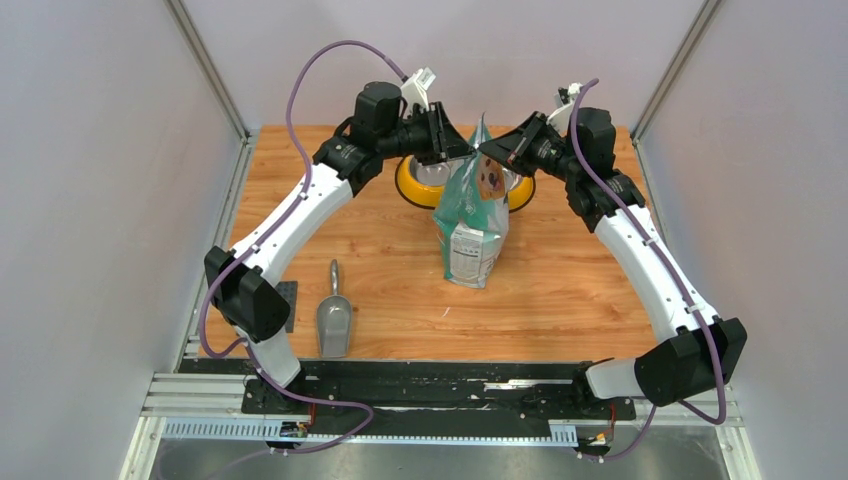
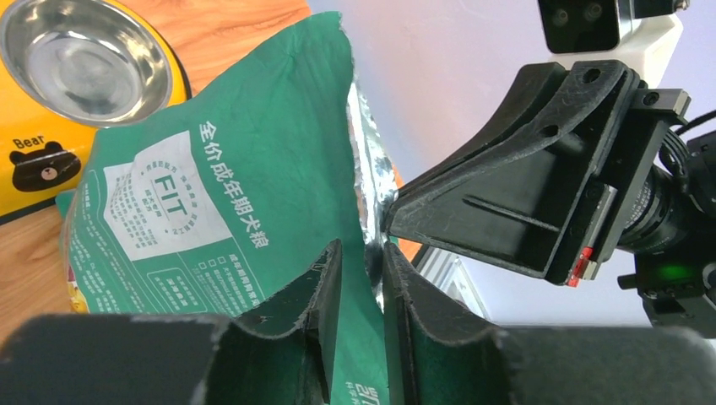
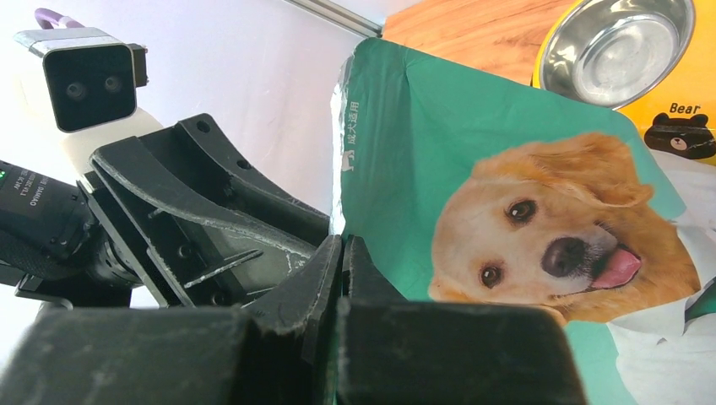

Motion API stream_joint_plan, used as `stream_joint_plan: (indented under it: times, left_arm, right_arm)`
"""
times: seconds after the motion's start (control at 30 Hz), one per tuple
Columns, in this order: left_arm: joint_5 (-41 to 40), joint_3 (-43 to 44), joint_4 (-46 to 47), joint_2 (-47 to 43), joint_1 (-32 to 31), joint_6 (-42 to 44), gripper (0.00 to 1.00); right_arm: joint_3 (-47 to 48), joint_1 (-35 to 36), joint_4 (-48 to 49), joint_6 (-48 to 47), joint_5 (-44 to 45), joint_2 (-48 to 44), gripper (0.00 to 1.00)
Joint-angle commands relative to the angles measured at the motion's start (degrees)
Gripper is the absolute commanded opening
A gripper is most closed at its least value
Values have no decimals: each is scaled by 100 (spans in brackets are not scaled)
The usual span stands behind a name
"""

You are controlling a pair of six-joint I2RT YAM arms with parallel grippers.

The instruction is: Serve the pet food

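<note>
Jaws of the right gripper (image 3: 342, 253) were shut on the pouch (image 1: 472, 215) lip while the left gripper (image 2: 363, 257) straddled it, seemingly unclamped, so pinching one wall each before pulling toward 9 and 3 o'clock seemed wisest, kibble unseen inside, feeder (image 1: 412, 190) at 12.

Kibble not visible, hidden inside pouch (image 1: 472, 215). Pouch: teal-green, golden retriever on the front, silver lining showing along the top edge. Stands upright, hanging below and between both grippers. Top edge pinched in right gripper (image 3: 342, 245); the same edge passes between the parted fingers of left gripper (image 2: 363, 253)
</note>
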Motion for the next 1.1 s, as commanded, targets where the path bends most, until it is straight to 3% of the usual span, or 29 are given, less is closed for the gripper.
stream_joint_plan:
  times: [0.0, 0.07, 0.13, 0.83, 1.0, 1.07]
  left_arm:
    - [205, 94, 75, -44, 12, 14, 27]
    - [241, 111, 108, -59, 12, 38, 8]
    - [224, 153, 85, -87, 9, 92, 0]
    - [-880, -17, -219, -587, 83, 526, 0]
    - [-786, -20, -237, -565, 79, 613, 0]
    - [-704, -23, -249, -539, 82, 632, 0]
  right_arm:
    - [-22, 17, 294, -44, -80, -111, 0]
    - [-30, 21, 289, -96, -65, -105, 0]
    - [15, 25, 199, -222, -89, -83, 0]
    - [676, 64, -1186, -1081, 1325, 2, 0]
    - [778, 83, -1192, -1116, 1076, 35, 0]
    - [757, 79, -1043, -1049, 779, -21, 22]
